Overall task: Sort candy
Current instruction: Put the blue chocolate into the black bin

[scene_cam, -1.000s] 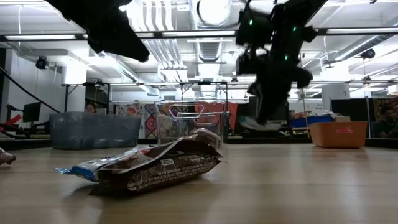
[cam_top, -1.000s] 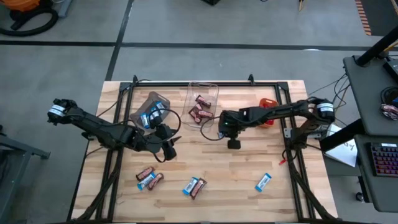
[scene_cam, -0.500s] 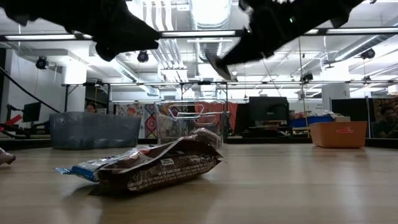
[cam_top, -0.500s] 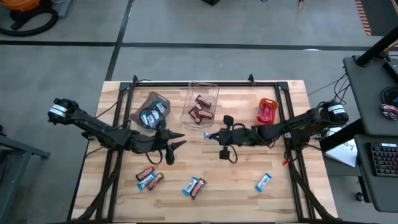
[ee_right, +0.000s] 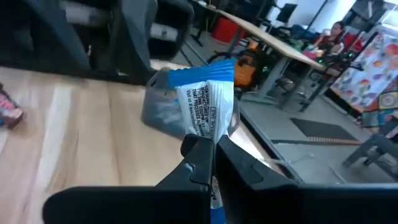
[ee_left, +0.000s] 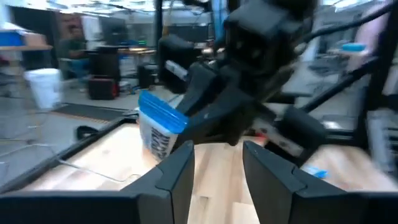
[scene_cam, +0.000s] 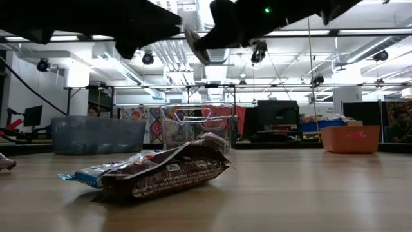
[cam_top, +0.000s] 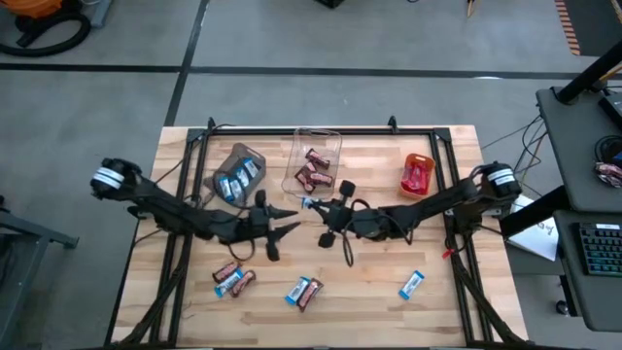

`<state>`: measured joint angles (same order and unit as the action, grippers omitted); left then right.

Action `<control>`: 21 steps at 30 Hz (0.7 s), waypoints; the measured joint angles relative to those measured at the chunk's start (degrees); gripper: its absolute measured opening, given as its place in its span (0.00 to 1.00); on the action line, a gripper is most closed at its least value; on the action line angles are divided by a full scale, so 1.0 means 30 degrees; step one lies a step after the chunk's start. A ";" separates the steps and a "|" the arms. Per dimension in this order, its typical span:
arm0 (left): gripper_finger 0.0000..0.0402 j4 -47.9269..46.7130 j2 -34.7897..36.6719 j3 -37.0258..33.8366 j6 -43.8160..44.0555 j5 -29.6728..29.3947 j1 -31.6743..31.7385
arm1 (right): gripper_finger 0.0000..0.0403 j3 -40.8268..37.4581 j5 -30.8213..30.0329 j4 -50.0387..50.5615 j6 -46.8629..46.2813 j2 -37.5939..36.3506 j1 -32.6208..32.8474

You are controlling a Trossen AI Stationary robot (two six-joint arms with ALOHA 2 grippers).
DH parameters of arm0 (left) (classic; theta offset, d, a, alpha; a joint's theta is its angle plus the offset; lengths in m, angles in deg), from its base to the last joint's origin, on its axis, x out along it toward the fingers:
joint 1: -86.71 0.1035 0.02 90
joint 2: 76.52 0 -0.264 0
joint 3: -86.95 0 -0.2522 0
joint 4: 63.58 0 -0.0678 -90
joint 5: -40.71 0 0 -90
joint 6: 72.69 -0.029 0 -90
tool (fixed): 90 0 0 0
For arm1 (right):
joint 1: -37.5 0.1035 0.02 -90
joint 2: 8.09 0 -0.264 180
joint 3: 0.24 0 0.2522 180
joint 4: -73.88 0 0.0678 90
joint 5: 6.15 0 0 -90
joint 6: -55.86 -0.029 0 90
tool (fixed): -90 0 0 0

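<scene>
My right gripper [cam_top: 319, 206] is over the table's middle, shut on a blue-and-white candy bar [cam_top: 309, 203]. My left gripper [cam_top: 290, 222] is open just left of it, its fingers pointing right at the bar. In the left wrist view, that bar [ee_left: 158, 124] hangs in the air beyond my open fingers [ee_left: 180, 171]. Loose candy lies flat near the table's near edge: a brown and blue cluster [cam_top: 231, 279], a pair [cam_top: 304, 292] and one blue-and-white bar [cam_top: 412, 284]. The pair fills the low view's foreground [scene_cam: 161, 174]. My right gripper pinches the blue-and-white bar between its two fingers at one end [ee_right: 210, 144]. The fingers come about level from the table's right, pointing left. The bar is lifted clear of the table, and most of it, up to its blue crimped end [ee_right: 202, 73], sticks out past the fingertips.
Along the far side stand a grey bin [cam_top: 236, 173] with blue-and-white bars, a clear bin [cam_top: 316, 160] with dark bars and an orange bin [cam_top: 417, 173]. Black frame rails [cam_top: 447, 194] border the table. The two grippers nearly meet in the middle.
My right arm has risen and tipped from pointing down to about level. It has carried the blue-and-white bar toward the table's left, up to the left gripper. My left gripper has shifted a little to the right, toward the bar.
</scene>
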<state>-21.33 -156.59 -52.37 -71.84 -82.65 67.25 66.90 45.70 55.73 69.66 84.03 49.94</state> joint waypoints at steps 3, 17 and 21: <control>0.30 0.0017 -0.1733 0.1332 -0.0292 -0.3750 -0.0013 | 0.02 0.0739 -0.0561 0.0040 0.0379 0.0546 0.0021; 0.30 0.0662 -0.3606 0.2948 -0.0786 -0.6320 0.0058 | 0.02 0.1032 -0.1850 0.0651 0.0817 0.0914 0.0095; 0.30 0.0645 -0.3859 0.3204 -0.1019 -0.6445 0.0080 | 0.02 0.1010 -0.1846 0.0725 0.1142 0.0938 0.0197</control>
<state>-19.40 -168.17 -42.75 -74.90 -101.99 67.49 69.93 40.16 57.91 73.08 86.85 50.53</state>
